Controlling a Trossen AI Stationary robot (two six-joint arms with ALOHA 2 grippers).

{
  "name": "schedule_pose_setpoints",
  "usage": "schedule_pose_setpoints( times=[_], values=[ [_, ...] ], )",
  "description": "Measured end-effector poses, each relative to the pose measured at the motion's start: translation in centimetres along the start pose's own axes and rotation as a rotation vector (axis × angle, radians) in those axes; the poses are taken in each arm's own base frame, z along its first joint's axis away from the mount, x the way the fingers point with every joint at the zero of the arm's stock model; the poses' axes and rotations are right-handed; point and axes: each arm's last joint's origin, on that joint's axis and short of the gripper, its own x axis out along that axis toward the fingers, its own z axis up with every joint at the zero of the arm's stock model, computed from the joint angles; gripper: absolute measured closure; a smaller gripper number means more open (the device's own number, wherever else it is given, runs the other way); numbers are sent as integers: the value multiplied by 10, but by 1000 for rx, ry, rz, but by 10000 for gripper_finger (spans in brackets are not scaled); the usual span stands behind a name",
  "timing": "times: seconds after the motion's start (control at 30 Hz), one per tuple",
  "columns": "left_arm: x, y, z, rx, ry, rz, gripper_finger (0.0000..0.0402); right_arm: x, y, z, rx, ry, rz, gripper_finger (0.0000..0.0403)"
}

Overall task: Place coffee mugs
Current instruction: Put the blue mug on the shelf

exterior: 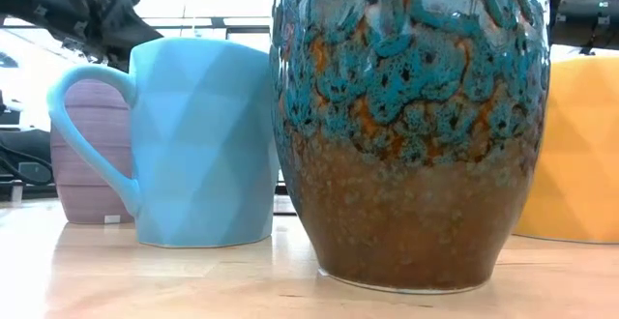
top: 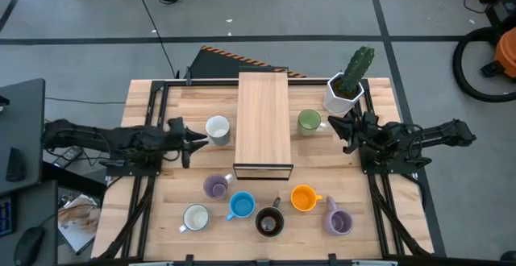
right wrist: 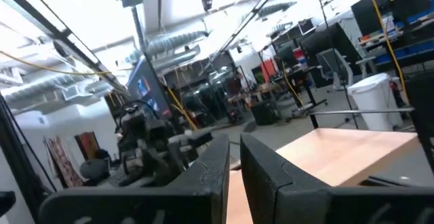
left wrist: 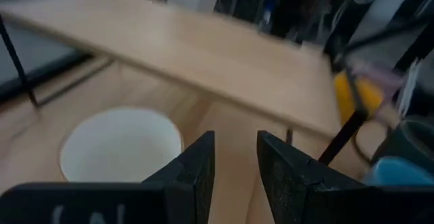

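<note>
Low view blocked: brown mug (exterior: 411, 130) and blue mug (exterior: 198, 140) fill the frame, hiding most of the table.

My left claw (top: 192, 142) reaches level from frame left, fingers parted, tips just beside the white mug (top: 217, 129), grasping nothing. My right claw (top: 340, 129), clenched and empty, sits near the green mug (top: 309, 121) right of the board (top: 264, 125). Other mugs cluster lower centre.

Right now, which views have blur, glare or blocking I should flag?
Low view: the dark brown mug and blue mug fill the frame, and bright backlight washes out the room behind. Left wrist view: the shelf top and white mug are soft with blur. Right wrist view: ceiling lights glare. High view: even and sharp.
</note>
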Motion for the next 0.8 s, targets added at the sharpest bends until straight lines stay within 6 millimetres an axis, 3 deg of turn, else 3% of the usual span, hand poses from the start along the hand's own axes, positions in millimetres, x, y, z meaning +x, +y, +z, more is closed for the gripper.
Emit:
schedule_pose_setpoints(
  times=[0.17,0.4,0.8],
  values=[
    [14,-5,20,19,129,68,285,1,-3,0,-9,-12,-72,360],
    [40,2,44,-41,347,43,285,5,-2,-8,-56,58,-14,360],
    [89,11,71,49,618,126,285,24,8,-3,-250,182,-37,360]
  ],
)
